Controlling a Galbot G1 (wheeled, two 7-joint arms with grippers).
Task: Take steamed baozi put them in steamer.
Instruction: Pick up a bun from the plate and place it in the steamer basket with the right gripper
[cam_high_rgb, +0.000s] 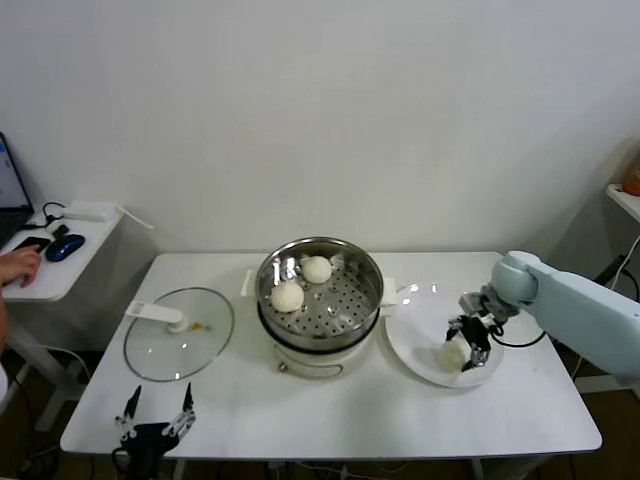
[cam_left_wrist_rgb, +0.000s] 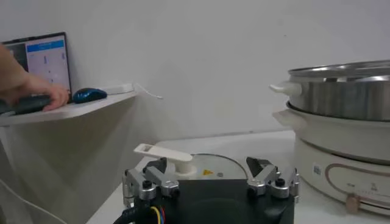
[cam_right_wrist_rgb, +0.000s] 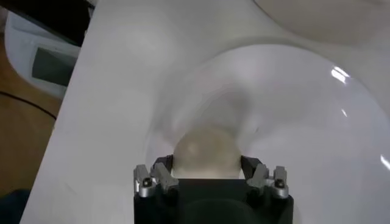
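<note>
Head view shows a white desk (cam_high_rgb: 330, 420) with the steamer (cam_high_rgb: 320, 290), a shiny perforated steel basket on a white pot base, at centre frame. Two steamed baozi already sit inside it, one (cam_high_rgb: 317, 269) toward the back and one (cam_high_rgb: 288, 296) toward the left of the basket floor. To the right of the steamer, just beside it, lies a white plate (cam_high_rgb: 420, 330). The right gripper (cam_high_rgb: 466, 348) reaches down onto the plate from the right edge of the frame, and a third baozi (cam_high_rgb: 452, 354) sits between its fingers. Right wrist view confirms this: the cream bun (cam_right_wrist_rgb: 204, 153) fills the gap between the two fingers, which are still open around its sides, so the gripper is not yet gripping the bun while it rests on the plate (cam_right_wrist_rgb: 317, 122). The bun is round, so it has no long axis to line up. The relation that matters next is direction: the steamer lies to the left of the bun in the head view, and its rim stands higher than the plate. The left gripper (cam_high_rgb: 155, 425) waits open at lower left, near a flat glass lid (cam_high_rgb: 180, 335), well apart from the plate.
</note>
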